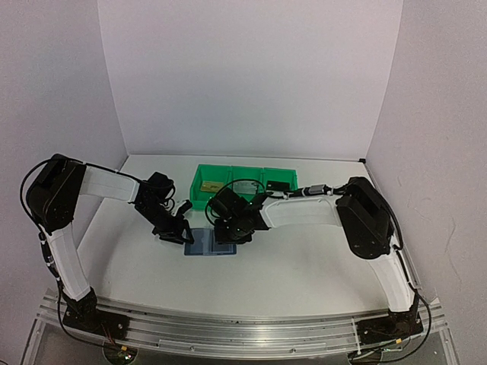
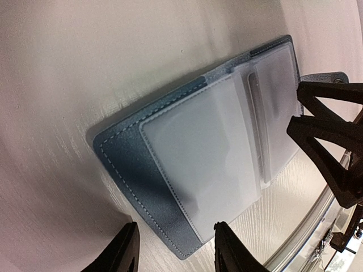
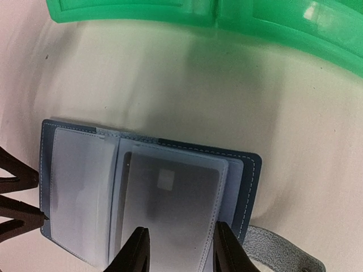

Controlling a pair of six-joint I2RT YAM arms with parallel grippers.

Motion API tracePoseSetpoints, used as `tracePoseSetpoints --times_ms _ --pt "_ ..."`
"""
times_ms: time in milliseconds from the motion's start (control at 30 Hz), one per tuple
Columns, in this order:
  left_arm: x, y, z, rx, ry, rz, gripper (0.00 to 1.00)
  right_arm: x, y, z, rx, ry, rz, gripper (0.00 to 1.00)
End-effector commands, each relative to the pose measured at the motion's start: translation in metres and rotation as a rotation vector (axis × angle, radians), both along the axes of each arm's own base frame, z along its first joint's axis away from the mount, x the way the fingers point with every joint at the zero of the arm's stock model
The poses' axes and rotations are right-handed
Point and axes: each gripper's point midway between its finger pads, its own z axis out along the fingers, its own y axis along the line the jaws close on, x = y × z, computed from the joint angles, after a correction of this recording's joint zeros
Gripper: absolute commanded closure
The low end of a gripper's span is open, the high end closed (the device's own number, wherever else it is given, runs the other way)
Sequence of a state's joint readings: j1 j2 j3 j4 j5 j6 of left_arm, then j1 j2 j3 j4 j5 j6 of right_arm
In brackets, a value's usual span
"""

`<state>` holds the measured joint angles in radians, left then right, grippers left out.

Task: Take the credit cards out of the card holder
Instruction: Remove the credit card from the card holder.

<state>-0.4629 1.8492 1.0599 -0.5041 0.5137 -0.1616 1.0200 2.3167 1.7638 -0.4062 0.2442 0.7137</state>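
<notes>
The blue stitched bifold card holder (image 1: 202,247) lies open and flat, inside face up, on the white bench (image 1: 304,266), just in front of the green plastic three-compartment bin (image 1: 198,199). Its long axis runs left to right across the bench. Its narrow closing tab (image 3: 278,252) sticks out at the middle of the right edge. Frosted plastic sleeves (image 2: 204,153) cover both halves.

In the right half a dark card (image 3: 170,204) sits inside a sleeve. Its short edge faces the bin and its long axis points back at my right tool (image 3: 180,249). A small pale square shows on it; any print is lost behind the frosting.

My right tool is over that sleeve, with its fingers apart at the two long sides. I cannot tell whether they pinch it. My left tool (image 2: 177,246) is at the holder's left end, jaws standing open with one corner between them.

In the bin, a gold-yellow card (image 1: 211,186) lies in the left compartment, a silver-grey card (image 1: 245,185) in the middle and a black card (image 1: 278,185) on the right. All three are too small to read.
</notes>
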Motion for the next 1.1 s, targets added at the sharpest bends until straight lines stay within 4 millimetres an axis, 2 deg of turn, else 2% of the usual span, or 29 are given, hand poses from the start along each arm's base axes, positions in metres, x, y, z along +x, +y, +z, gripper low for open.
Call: tracePoseSetpoints --times_ms 0,467,700,933,1067 --pt "-0.002 0.004 -0.014 0.037 0.030 0.000 0.55 -0.010 0.012 -0.007 -0.018 0.013 0.048 0.67" --pt "-0.002 0.002 -0.013 0.027 0.032 -0.004 0.55 -0.007 0.029 0.011 -0.014 -0.058 0.107 0.76" --pt "-0.002 0.002 -0.013 0.028 0.031 -0.003 0.55 -0.006 0.038 0.015 -0.003 -0.069 0.138 0.67" --pt "-0.001 0.002 -0.013 0.025 0.028 -0.004 0.55 -0.017 0.045 -0.009 0.000 -0.003 0.189 0.58" --pt "-0.001 0.002 -0.013 0.026 0.028 -0.004 0.55 -0.016 0.047 -0.008 0.000 -0.010 0.198 0.55"
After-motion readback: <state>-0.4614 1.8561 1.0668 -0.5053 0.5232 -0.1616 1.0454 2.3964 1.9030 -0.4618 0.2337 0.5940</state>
